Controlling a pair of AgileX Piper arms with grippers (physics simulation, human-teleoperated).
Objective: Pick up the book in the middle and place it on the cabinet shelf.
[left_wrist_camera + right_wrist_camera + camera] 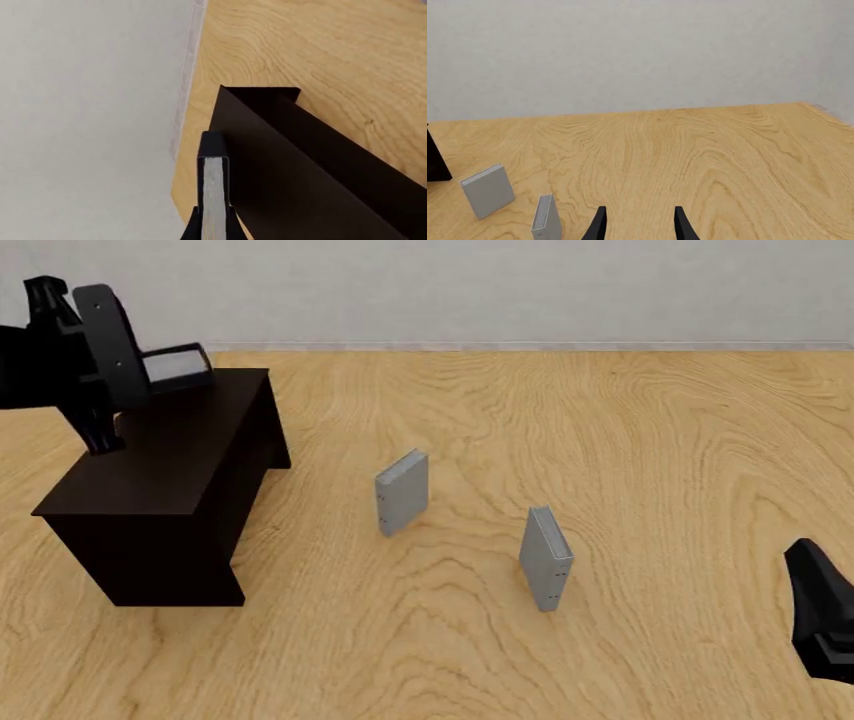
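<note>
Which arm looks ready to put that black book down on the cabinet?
The left. Its gripper already grips the book over the cabinet. The right gripper is open, empty and far away, near the grey books.

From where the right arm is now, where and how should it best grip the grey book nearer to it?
Grip the grey book by its top edge, coming down from above, one finger on each broad face. It stands upright on a narrow edge, thin and touching nothing else, so a sideways approach would probably tip it.
</note>
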